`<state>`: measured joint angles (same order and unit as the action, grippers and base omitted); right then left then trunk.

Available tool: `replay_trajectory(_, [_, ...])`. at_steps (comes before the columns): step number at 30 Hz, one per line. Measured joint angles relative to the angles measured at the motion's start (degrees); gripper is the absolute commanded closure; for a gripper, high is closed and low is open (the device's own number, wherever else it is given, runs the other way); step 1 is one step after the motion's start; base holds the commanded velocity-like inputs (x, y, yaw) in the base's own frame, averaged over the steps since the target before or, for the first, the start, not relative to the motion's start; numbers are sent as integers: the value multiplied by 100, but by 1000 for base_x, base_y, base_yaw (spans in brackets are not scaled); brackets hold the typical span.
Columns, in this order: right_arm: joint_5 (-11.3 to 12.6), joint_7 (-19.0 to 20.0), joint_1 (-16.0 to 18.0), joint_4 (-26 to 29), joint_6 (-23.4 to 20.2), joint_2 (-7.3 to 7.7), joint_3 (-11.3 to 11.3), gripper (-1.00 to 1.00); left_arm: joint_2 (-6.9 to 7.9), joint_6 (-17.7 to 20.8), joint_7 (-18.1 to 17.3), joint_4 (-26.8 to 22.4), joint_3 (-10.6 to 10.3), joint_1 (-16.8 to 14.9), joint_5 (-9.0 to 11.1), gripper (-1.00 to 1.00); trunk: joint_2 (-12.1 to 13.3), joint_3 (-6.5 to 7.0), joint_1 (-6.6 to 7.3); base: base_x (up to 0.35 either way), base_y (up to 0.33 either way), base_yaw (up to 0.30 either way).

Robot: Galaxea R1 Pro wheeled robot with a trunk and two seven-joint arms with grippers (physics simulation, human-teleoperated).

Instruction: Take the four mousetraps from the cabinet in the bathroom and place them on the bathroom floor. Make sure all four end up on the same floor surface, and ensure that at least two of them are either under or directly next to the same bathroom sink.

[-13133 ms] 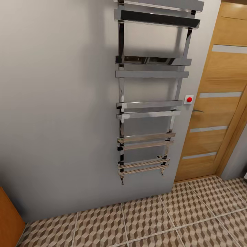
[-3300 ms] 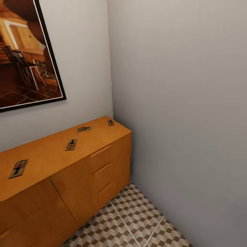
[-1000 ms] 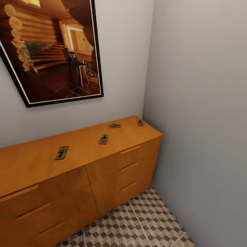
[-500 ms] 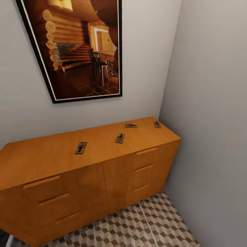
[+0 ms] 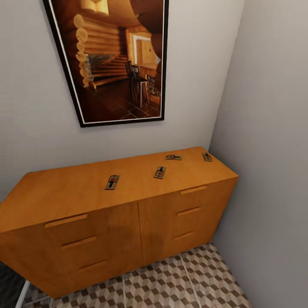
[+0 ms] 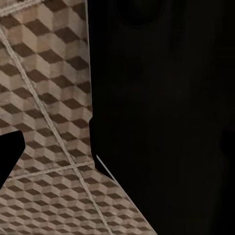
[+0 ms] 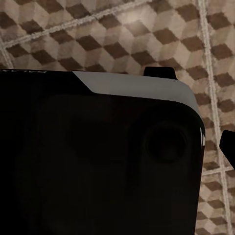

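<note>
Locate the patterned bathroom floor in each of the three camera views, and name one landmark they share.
Head view: bathroom floor along the bottom edge, in front of the cabinet.
Left wrist view: floor beside a dark robot part.
Right wrist view: floor beyond a dark robot part.
Shared landmark: the cube-pattern tiles with pale grout lines.

Pale grey walls meet in a corner at upper right. A black-framed picture (a log-cabin interior) hangs at upper centre. Cube-patterned brown-and-beige floor tiles with pale grout run along the bottom edge.

Four mousetraps flat, apart, on orange cabinet top.
</note>
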<state>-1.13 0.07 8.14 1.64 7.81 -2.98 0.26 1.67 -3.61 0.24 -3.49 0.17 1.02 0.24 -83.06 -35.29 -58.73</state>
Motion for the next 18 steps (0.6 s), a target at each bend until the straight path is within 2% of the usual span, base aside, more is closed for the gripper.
replay_trajectory(18, [1, -3, 0, 0, 0, 14, 0, -100, -23, 0, 0, 11, -22, 0, -32, -100, 0, 0, 0, 0, -16, 3])
